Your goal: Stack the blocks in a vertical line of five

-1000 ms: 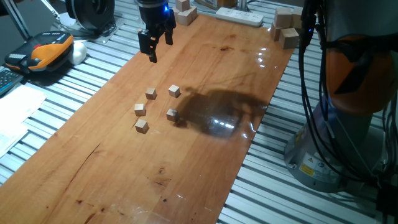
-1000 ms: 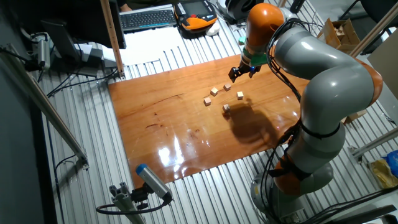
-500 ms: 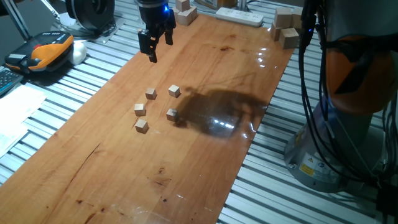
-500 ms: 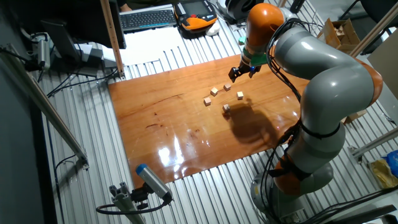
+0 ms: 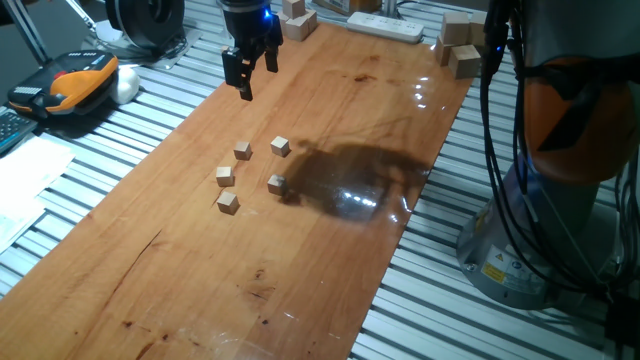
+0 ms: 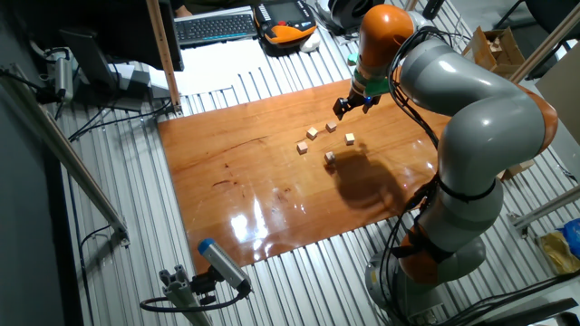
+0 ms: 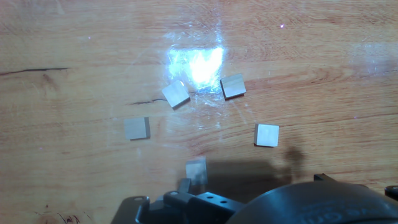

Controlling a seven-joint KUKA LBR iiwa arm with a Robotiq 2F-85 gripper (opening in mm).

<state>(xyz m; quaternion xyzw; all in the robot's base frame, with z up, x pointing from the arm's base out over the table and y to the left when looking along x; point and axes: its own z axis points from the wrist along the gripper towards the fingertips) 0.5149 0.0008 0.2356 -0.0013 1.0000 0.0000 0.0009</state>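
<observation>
Counter (image 5: pixel 330 250): wooden board, glare near its middle.
Hand (image 5: pixel 247 72): raised over the far edge — fingers apart, holding nothing.
Blocks (image 5: pixel 228 202): five, loose and single, mid-counter nearer the left edge.
Progress: nothing stacked — by my judgement all five placements remain.

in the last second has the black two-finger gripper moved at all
No. The black two-finger gripper hangs at the same spot above the wooden tabletop's far end, unchanged against the white power strip behind it, in both fixed views.
</observation>
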